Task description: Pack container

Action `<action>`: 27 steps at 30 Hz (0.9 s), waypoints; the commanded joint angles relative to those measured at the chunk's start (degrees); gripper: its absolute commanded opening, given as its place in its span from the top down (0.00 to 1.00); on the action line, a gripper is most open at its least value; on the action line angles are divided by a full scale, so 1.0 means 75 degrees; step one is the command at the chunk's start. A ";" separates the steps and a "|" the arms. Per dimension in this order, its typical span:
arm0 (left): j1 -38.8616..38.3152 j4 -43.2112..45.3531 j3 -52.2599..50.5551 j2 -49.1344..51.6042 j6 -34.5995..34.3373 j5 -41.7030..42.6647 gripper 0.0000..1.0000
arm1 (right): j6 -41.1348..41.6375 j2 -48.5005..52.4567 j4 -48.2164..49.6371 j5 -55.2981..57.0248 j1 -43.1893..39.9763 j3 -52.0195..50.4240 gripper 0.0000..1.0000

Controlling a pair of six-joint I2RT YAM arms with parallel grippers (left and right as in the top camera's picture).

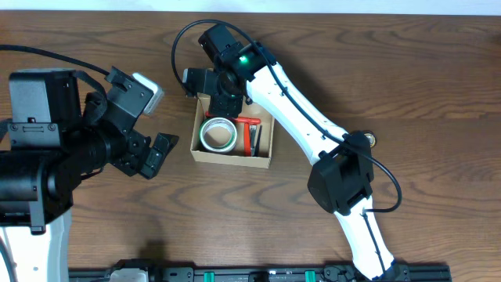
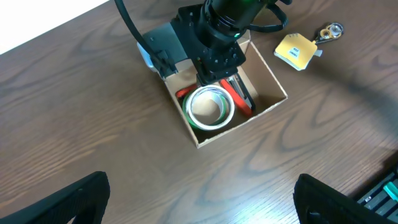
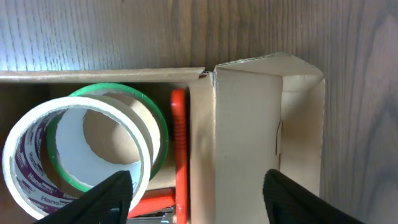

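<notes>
The box is small, rectangular and made of plain tan cardboard with unmarked sides. It sits flat on its base on the wooden table, near the middle in the overhead view, turned slightly askew to the table's edges. Its top is open, and in the right wrist view the lid flap is folded back off one side, out over the wood. Inside, stacked tape rolls, one white and one green-edged, fill one half, and a red tool lies just beside them.
</notes>
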 commanded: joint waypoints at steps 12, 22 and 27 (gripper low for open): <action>0.0047 -0.0023 0.0105 0.0006 0.0111 0.0119 0.05 | 0.2570 -0.1836 -0.1515 0.0015 -0.1078 -0.0029 0.35; 0.0047 -0.0023 0.0105 0.0006 0.0111 0.0119 0.05 | 0.4779 -0.1865 -0.2809 0.0274 -0.3611 -0.0067 0.36; 0.0047 -0.0023 0.0105 0.0006 0.0111 0.0119 0.05 | 0.5528 -0.1865 -0.2798 0.0816 -0.4803 -0.0507 0.34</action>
